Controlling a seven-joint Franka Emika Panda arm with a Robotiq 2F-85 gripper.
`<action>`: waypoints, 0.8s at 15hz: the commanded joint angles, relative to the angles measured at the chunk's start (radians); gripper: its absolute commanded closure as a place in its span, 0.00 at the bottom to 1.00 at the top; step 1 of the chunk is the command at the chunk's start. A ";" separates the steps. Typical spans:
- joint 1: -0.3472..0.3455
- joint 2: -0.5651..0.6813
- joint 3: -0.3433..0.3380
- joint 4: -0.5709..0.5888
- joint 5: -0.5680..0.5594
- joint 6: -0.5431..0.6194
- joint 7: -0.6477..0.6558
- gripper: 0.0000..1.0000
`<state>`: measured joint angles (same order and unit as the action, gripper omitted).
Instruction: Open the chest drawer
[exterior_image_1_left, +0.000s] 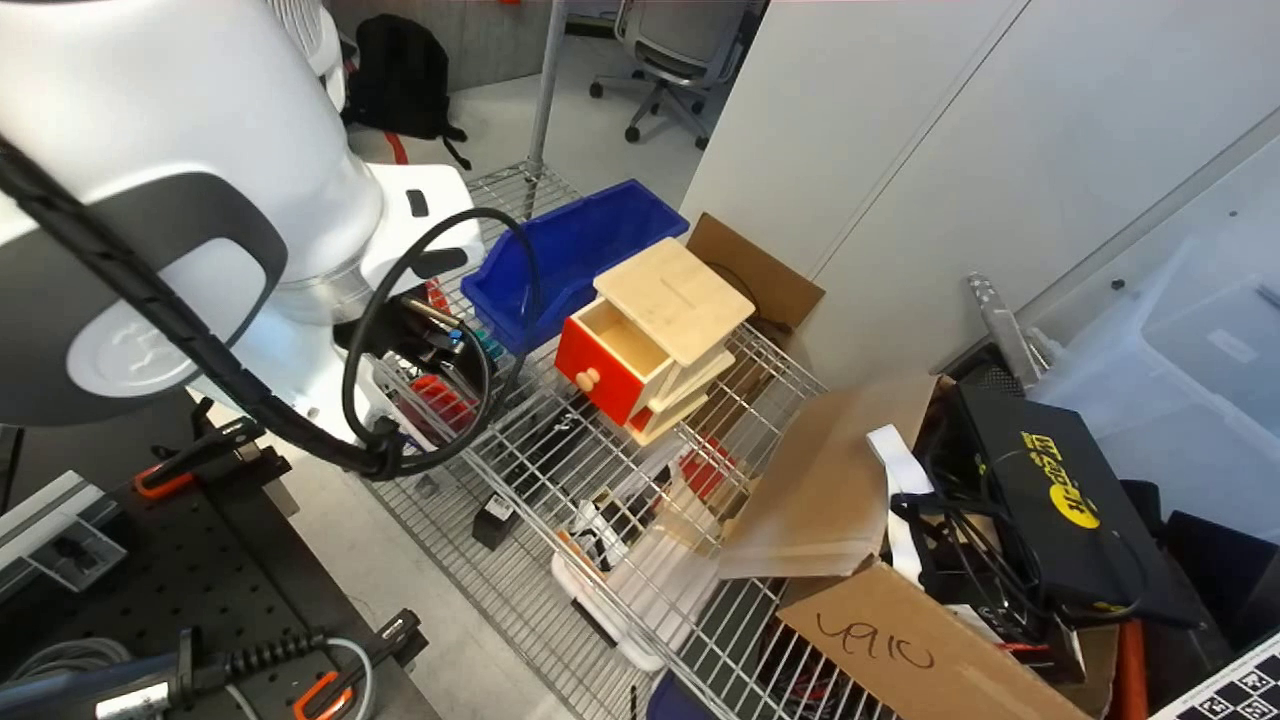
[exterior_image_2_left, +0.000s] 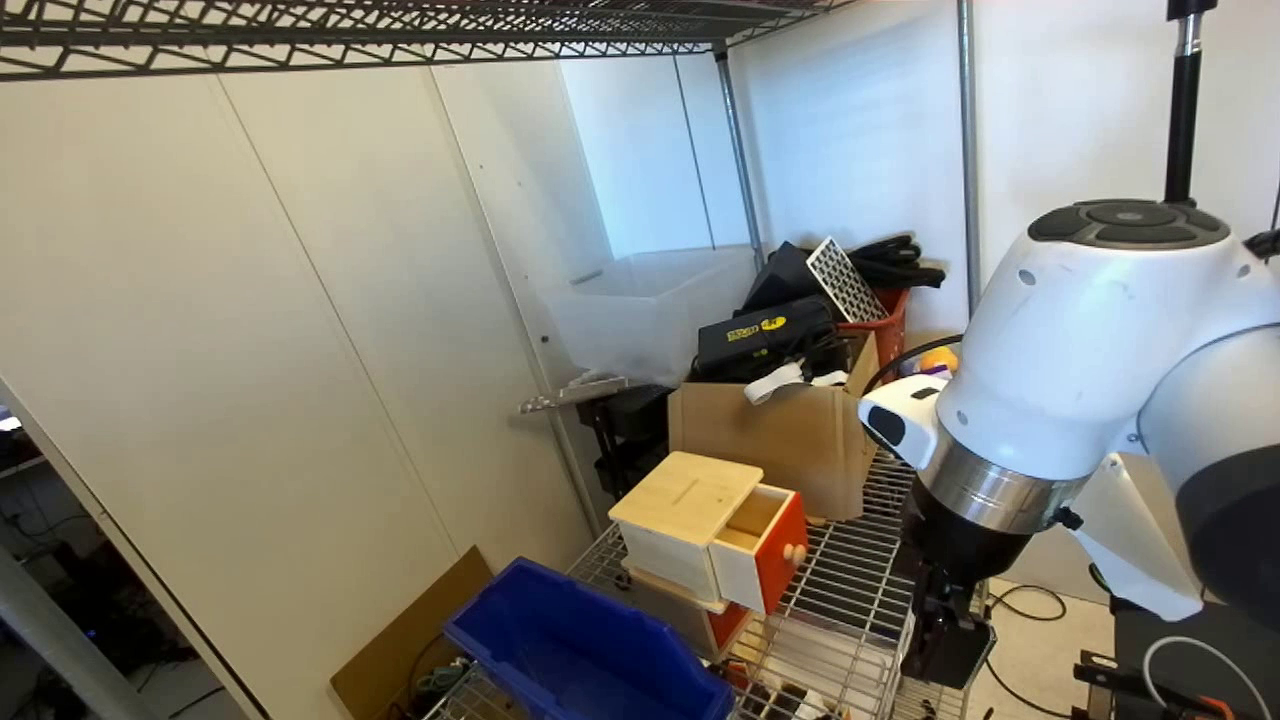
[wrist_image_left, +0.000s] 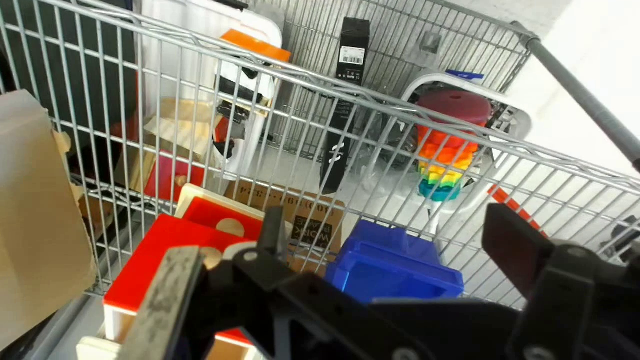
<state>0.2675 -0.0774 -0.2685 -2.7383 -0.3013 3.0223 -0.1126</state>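
A big white robot arm (exterior_image_1_left: 220, 130) was shown in both exterior views. A wide silver wire shelf (exterior_image_2_left: 855, 585) was seen in all three views. A brown cardboard box (exterior_image_2_left: 770, 440) was set on its wires, and dark scribbled letters (exterior_image_1_left: 875, 640) were seen on it in an exterior view. A long blue plastic bin (exterior_image_2_left: 585, 600) was also set there. Between box and bin, a little light plywood, red-fronted chest (exterior_image_2_left: 680, 495) was placed; its flat top was shown in both exterior views, while its front was looked down on in the wrist view. In the wrist view, the black two-fingered gripper (wrist_image_left: 385, 230) was shown spread wide and empty; in an exterior view it was seen apart from the chest. The red-faced wooden top drawer (exterior_image_2_left: 780, 570) was seen partly out, with its hollow inside shown in both exterior views. A small rainbow-coloured stack (wrist_image_left: 445, 150) was shown below the wires in the wrist view. A tiny round pale knob (exterior_image_1_left: 587, 379) was seen on the top drawer.
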 joint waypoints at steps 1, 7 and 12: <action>-0.079 -0.046 0.132 -0.008 0.092 -0.021 -0.068 0.00; -0.126 -0.030 0.205 -0.007 0.130 -0.002 -0.068 0.00; -0.129 -0.030 0.205 -0.007 0.130 -0.002 -0.070 0.00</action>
<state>0.1855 -0.1061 -0.1159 -2.7452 -0.1952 3.0222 -0.1667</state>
